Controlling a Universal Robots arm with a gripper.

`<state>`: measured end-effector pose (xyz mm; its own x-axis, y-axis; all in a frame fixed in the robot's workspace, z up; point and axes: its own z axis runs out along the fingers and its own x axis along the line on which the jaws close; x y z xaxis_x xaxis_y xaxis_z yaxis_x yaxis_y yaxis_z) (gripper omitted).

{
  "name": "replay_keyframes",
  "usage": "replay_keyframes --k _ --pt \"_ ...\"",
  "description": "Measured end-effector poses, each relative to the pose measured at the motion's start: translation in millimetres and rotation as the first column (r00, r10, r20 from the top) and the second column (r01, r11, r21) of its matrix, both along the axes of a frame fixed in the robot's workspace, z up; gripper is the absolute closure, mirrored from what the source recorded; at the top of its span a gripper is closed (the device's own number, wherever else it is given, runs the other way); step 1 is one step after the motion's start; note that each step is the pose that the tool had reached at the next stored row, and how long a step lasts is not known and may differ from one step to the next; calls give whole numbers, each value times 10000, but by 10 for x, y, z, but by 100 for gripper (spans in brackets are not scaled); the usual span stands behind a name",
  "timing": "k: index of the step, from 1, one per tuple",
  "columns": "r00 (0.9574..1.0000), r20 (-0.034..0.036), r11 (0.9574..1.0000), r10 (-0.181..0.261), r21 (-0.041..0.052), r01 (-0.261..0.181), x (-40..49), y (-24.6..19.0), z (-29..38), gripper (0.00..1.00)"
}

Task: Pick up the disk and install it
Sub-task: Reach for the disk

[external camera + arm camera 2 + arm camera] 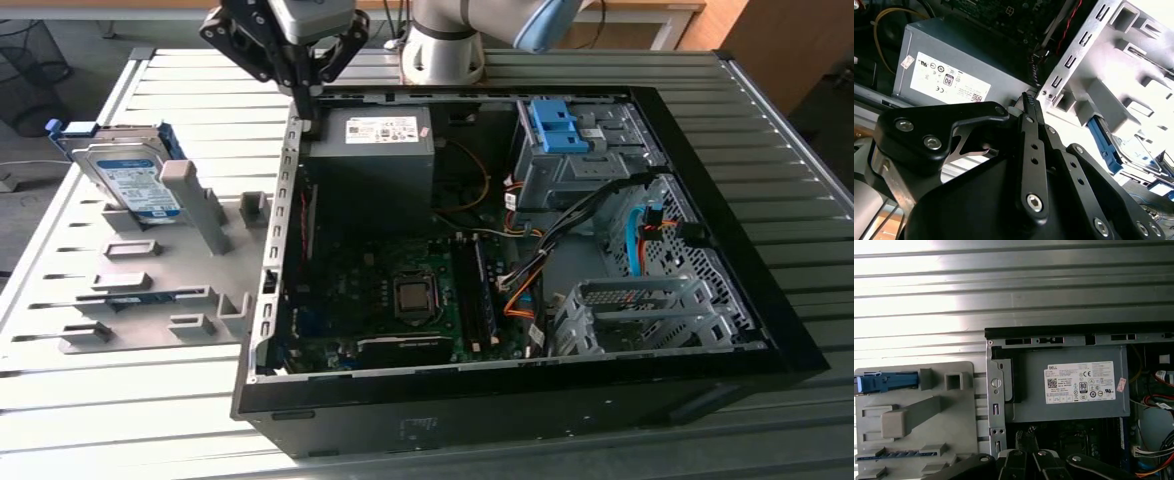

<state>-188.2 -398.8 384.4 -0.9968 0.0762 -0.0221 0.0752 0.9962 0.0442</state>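
The gripper [304,95] hangs over the far corner of the open computer case [721,200], just above the case wall on the exterior view's left. Its two black fingers [1031,145] are pressed together at the tips, and there is nothing between them. The gripper carries no object. In the second wrist view the closed tips [1027,100] point down toward the edge of the power supply [954,75], the grey box with a white sticker. In the first wrist view the same tips [1026,440] are seen over the dark inside of the case, just beside this box [1069,390].

The power supply [374,150] sits in the far corner of the case, close under the gripper. Further inside I see the motherboard [400,290] and many cables, and at the far end of the case, toward the exterior view's right, a bare blue bracket [554,125] on top of the metal drive cage.

The disk [127,185] is not in the case. It stands outside it, on a grey holder plate [160,290] at the exterior view's left, well apart from the gripper. It leans back a little in its slot, with the white-and-blue label facing out and the blue bracket around its edge. In the first wrist view it is seen from its narrow side [886,381] — mostly the blue edge. In the second wrist view the silver face [1139,152] shows behind the grey blocks of the plate.

Both the plate and the case lie on a table of metal slats [107,400].
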Motion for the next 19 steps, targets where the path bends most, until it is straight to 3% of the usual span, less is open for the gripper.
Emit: replay_keyframes --k 19 --pt "10000 -10 10000 -1 0 1 -55 0 -16 89"
